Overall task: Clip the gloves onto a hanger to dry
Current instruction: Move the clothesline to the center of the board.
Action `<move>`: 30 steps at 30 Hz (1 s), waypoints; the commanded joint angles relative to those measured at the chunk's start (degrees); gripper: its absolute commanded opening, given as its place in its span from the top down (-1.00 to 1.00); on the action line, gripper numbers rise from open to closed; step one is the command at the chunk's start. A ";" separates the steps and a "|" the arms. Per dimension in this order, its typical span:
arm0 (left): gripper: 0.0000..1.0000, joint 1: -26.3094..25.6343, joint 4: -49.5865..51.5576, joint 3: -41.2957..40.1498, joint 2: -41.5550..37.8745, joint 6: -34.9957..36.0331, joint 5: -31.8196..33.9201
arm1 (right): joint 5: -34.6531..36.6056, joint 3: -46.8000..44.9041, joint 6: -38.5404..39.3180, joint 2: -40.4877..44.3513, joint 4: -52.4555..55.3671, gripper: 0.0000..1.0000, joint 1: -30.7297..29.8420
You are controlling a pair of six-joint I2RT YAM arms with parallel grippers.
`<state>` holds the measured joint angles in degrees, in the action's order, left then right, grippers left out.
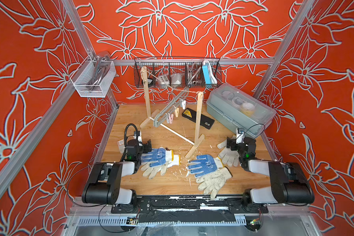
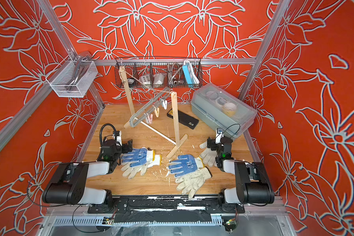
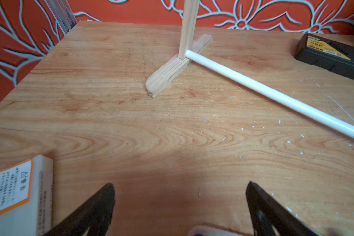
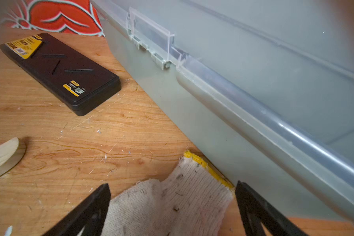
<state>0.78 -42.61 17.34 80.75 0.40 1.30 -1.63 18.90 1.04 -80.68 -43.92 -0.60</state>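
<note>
Right gripper wide, empty; cuff of plain glove sits between the jaws, right of the rack foot, long axis in line with the reach. Left gripper wide too, over bare table left of that foot.

two blue-dotted gloves, three plain gloves, one rack, two wire baskets.
</note>
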 commanded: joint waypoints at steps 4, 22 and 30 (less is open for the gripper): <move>-0.97 -0.15 -1.51 0.16 -0.03 0.06 0.19 | -0.35 0.23 0.42 -0.09 -0.46 -0.99 0.16; -0.97 -0.24 5.85 2.96 -3.56 0.47 -0.08 | -1.09 0.87 0.99 4.43 4.01 -0.99 0.08; -0.97 -0.33 27.65 10.71 -17.82 -2.27 -2.75 | -4.12 4.83 -0.51 27.05 27.88 -0.99 -0.48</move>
<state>0.73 -25.34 25.12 66.85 -0.05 0.10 -2.90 20.78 1.13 -58.63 -27.81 -0.64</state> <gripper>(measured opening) 0.986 0.994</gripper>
